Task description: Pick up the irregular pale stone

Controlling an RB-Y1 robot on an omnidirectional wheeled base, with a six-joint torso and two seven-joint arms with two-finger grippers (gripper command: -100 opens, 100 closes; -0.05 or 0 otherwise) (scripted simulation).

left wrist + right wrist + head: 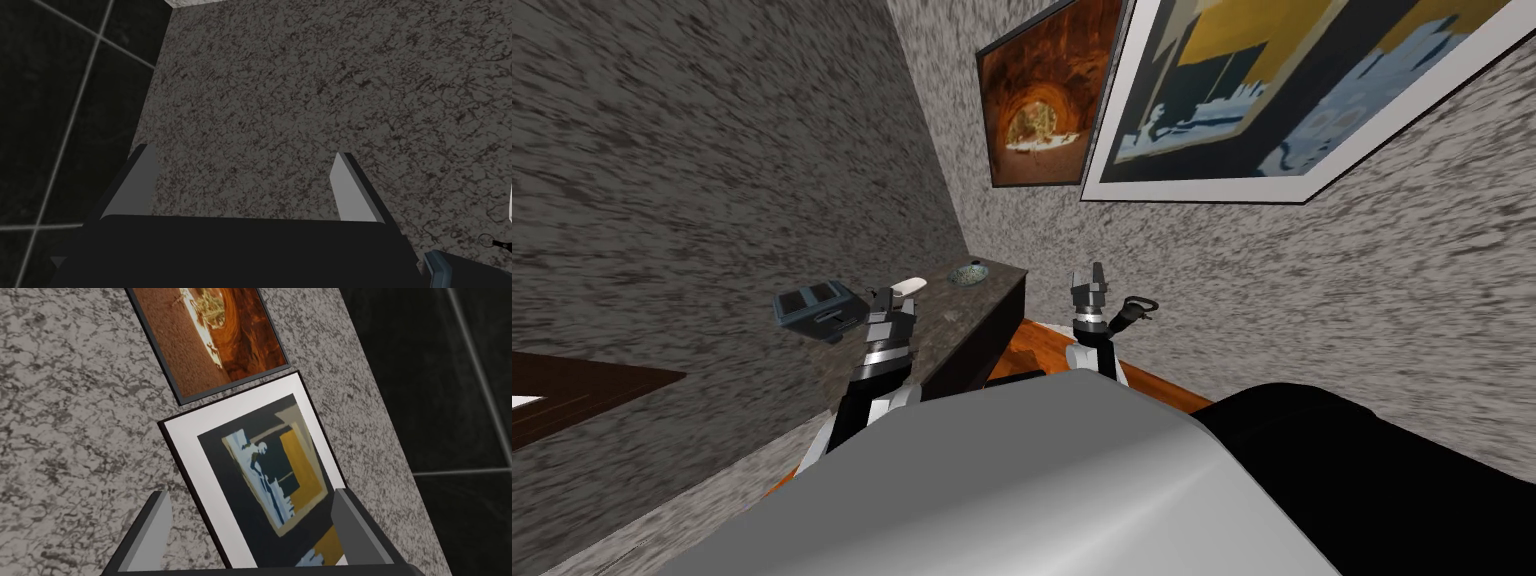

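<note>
Left gripper (242,155) spread above counter (300,100), stone (911,285) perhaps beside

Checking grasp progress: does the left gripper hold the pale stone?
No, the left gripper stands open in its wrist view, with bare speckled surface in the gap.

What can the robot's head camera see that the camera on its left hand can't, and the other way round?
From the head: the pale stone on the table, a round dish beyond it, the right gripper, an orange picture and a blue-and-yellow picture. From the left wrist: its open fingers up close against a mottled surface, and a dark gridded area. In both: the left gripper and a blue-grey box beside it.
</note>
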